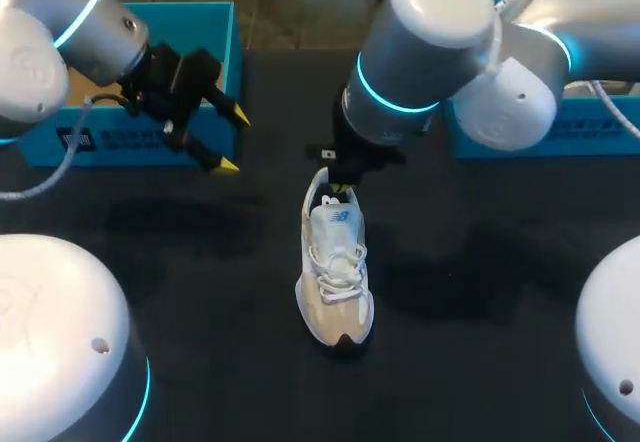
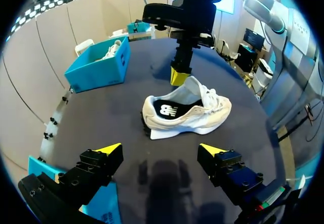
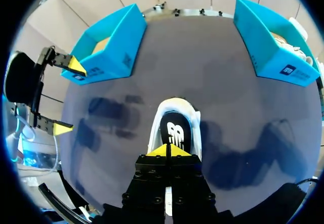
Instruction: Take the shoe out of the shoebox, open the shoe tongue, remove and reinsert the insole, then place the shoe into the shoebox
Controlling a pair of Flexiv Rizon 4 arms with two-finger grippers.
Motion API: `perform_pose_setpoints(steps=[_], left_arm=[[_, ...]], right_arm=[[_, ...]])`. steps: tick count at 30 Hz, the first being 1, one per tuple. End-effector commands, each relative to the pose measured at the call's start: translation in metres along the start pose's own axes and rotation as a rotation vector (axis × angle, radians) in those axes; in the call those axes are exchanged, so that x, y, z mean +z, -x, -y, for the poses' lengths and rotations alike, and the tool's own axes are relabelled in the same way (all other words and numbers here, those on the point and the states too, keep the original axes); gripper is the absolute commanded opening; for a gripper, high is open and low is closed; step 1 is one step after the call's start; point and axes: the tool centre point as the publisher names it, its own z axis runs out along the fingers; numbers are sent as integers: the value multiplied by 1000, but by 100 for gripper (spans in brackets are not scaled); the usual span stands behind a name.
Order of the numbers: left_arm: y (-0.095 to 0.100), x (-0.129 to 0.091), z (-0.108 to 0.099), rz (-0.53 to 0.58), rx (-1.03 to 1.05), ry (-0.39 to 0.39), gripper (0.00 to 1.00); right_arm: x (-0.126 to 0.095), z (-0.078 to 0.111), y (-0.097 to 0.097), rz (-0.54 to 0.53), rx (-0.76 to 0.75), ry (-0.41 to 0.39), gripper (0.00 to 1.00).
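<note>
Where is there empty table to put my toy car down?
Bare table lies on both sides of the shoe. It is crowded at the shoe's heel, where the right gripper sits, and by the left box, under the left gripper.

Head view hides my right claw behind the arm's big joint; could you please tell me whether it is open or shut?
Observer: In the right wrist view the right claw is shut, yellow tips together at the heel opening of the shoe.
Operator: Is the insole in there?
Observer: Yes, a black insole shows inside, just ahead of the tips.
Operator: And the shoebox behind that arm?
Observer: That shoebox holds another white shoe.
</note>
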Motion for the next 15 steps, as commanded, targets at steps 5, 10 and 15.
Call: perform_pose_setpoints(steps=[5, 10, 15], left_arm=[[-4, -22, 2, -2, 4, -15, 100], [-11, -32, 8, 23, 17, -27, 100], [-12, -34, 9, 30, 11, -26, 100]], right_arm=[[10, -2, -1, -1, -1, -6, 0], [23, -4, 2, -17, -1, -30, 0], [30, 0, 1, -13, 10, -58, 0]])
